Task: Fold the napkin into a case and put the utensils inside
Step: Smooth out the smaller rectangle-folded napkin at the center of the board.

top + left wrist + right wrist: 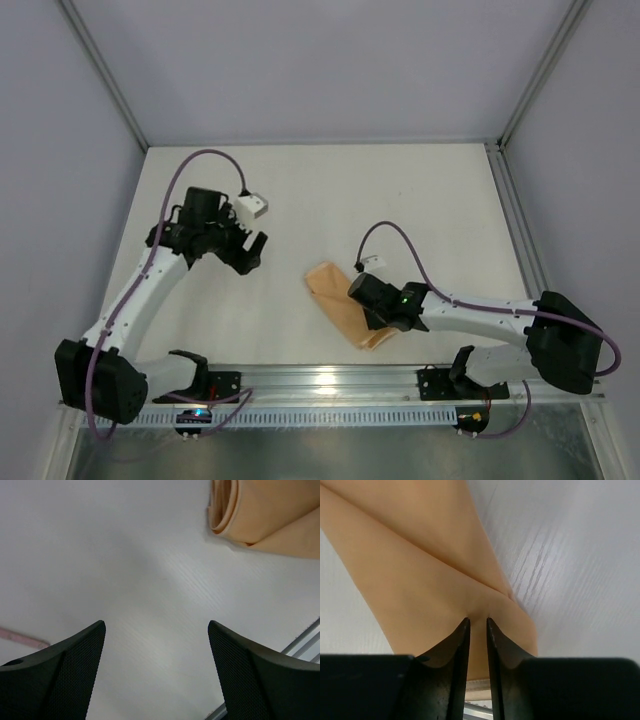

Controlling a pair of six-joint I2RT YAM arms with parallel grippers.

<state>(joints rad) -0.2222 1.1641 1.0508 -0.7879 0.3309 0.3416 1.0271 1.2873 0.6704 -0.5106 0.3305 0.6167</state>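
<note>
The folded napkin [330, 285], at centre right, is being pinched at a fold by the nearly closed right gripper [478, 621], the left gripper [156, 625] being held spread at upper left, and the folds may be pulled apart if only one layer is caught.

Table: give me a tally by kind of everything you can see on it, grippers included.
Peach napkin, folded: 1
Pink utensil, only a sliver at the left wrist view's edge: 1
Grippers: 2, the left gripper and the right gripper
Total: 4
</note>
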